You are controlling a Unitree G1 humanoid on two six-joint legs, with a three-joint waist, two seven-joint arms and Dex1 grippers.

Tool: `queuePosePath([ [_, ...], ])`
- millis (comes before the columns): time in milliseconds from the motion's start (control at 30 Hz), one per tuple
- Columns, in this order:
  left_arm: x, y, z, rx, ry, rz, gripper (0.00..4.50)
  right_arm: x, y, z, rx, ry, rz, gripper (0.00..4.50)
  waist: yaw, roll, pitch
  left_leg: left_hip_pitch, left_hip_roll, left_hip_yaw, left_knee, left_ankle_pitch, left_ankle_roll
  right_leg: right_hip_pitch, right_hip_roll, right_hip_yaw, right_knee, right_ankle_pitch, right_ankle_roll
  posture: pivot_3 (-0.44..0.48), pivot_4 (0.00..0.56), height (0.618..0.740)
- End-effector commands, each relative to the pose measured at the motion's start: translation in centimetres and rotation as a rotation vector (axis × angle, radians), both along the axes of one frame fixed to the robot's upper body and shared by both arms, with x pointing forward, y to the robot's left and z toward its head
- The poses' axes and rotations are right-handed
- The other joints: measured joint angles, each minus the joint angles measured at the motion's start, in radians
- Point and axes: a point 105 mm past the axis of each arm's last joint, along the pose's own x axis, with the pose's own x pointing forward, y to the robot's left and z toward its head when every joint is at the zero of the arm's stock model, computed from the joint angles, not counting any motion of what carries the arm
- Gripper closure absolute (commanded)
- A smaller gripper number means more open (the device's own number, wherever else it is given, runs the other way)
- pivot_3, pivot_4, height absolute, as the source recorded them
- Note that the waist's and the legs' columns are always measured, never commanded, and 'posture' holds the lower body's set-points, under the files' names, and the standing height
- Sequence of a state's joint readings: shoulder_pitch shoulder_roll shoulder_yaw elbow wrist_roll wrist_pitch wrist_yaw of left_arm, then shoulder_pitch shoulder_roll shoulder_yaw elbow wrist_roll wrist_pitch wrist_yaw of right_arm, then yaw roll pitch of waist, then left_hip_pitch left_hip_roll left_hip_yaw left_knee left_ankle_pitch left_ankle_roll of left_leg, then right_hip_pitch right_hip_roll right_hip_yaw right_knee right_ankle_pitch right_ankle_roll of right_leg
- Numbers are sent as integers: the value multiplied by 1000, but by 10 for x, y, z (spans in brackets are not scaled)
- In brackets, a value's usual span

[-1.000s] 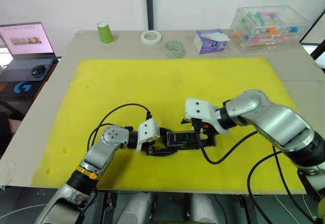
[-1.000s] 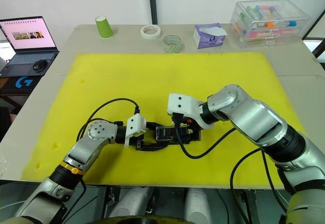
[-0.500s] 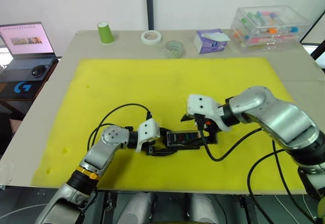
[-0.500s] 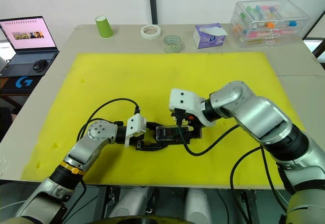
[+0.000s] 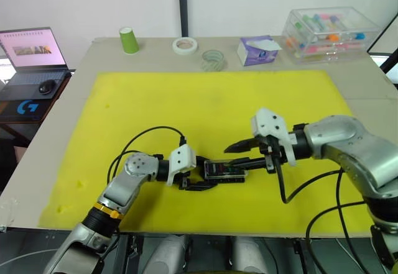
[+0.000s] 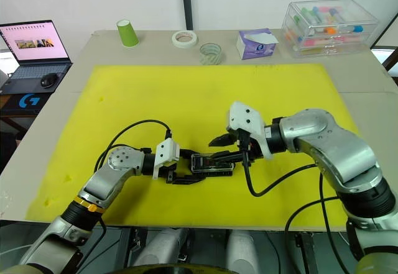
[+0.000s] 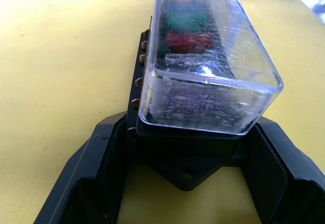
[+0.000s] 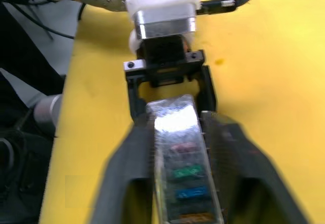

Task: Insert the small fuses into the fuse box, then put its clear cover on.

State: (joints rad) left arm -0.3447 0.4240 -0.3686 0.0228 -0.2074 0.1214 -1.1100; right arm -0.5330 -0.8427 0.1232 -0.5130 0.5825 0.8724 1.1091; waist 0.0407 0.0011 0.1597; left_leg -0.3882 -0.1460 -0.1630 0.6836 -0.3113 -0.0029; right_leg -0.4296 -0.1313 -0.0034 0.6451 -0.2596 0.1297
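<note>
The black fuse box point(image 5: 225, 169) lies on the yellow mat point(image 5: 186, 106) near its front edge. The clear cover point(image 7: 203, 46) sits on top of it, and small fuses point(image 7: 187, 40) in red, green and blue show through it. My left gripper point(image 5: 204, 176) is shut on the box's left end, a finger point(image 7: 96, 173) against each side of the base. My right gripper point(image 5: 235, 156) reaches in from the right. Its fingers stand apart, one on each side of the cover's right end point(image 8: 175, 127). The box's slots are hidden under the cover.
Along the table's back edge stand a green cup point(image 5: 129, 40), two tape rolls point(image 5: 185, 45), a tissue box point(image 5: 258, 50) and a large clear drawer box point(image 5: 329, 31). A laptop point(image 5: 31, 53) sits off to the left. Black cables loop over the mat beside both arms.
My right gripper has risen a little, staying at the fuse box's right end. The left gripper and the box have stayed put.
</note>
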Motion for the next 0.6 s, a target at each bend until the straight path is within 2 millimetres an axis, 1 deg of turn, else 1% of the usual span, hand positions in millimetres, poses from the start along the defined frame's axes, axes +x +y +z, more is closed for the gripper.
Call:
queuePosePath([
  [33,-3,3,-19,54,61,8,1741,-1,3,26,74,-70,30,4401,1,0,0,0,0,0,0,0,0,0,0,0,0,0,0,0,150,740],
  [100,-3,4,-19,56,62,9,1741,-1,4,29,95,-62,36,4478,1,0,0,0,0,0,0,0,0,0,0,0,0,0,0,0,150,740],
  [167,-4,4,-20,59,62,9,1741,1,4,27,94,-52,29,4478,1,0,0,0,0,0,0,0,0,0,0,0,0,0,0,0,150,740],
  [200,-4,4,-20,59,62,9,1741,2,3,24,87,-36,21,4478,1,0,0,0,0,0,0,0,0,0,0,0,0,0,0,0,150,740],
  [233,-4,5,-20,60,63,10,1741,3,2,14,70,-11,13,4478,1,0,0,0,0,0,0,0,0,0,0,0,0,0,0,0,150,740],
  [333,-5,6,-20,64,63,11,1741,3,2,-22,31,114,-8,4478,0,-1,-1,0,0,-1,0,0,0,1,0,0,0,0,0,0,150,740],
  [367,-6,7,-20,65,63,10,1741,3,1,-30,19,139,-16,4478,-1,-1,-1,0,0,-1,0,0,0,1,0,0,0,0,0,0,150,740],
  [400,-6,7,-20,67,63,9,1741,12,-7,-61,-90,144,-72,4478,-2,-1,-1,0,0,0,0,0,0,1,0,0,0,0,0,0,150,740],
  [433,-7,6,-20,69,63,7,1741,16,-18,-92,-221,137,-100,4478,-3,-1,-1,0,0,0,0,0,0,0,0,0,0,0,0,0,150,740],
  [467,-7,6,-20,70,63,6,1741,14,-26,-109,-300,130,-91,4478,-5,2,-6,1,0,0,0,0,0,1,0,0,0,0,0,0,150,740],
  [500,-7,6,-20,70,63,7,1741,14,-30,-116,-332,128,-90,4478,-6,2,-14,3,0,1,-1,0,0,1,0,0,0,0,0,0,150,740],
  [533,-7,6,-20,70,64,7,1741,17,-29,-113,-307,133,-106,4478,-5,0,-20,10,0,1,-5,0,0,7,0,0,-2,-1,1,0,150,740],
  [600,-7,6,-20,71,64,10,1741,20,-23,-98,-241,131,-103,4478,-4,-6,-24,24,4,0,-12,-2,2,23,4,0,-12,-1,1,0,150,740],
])
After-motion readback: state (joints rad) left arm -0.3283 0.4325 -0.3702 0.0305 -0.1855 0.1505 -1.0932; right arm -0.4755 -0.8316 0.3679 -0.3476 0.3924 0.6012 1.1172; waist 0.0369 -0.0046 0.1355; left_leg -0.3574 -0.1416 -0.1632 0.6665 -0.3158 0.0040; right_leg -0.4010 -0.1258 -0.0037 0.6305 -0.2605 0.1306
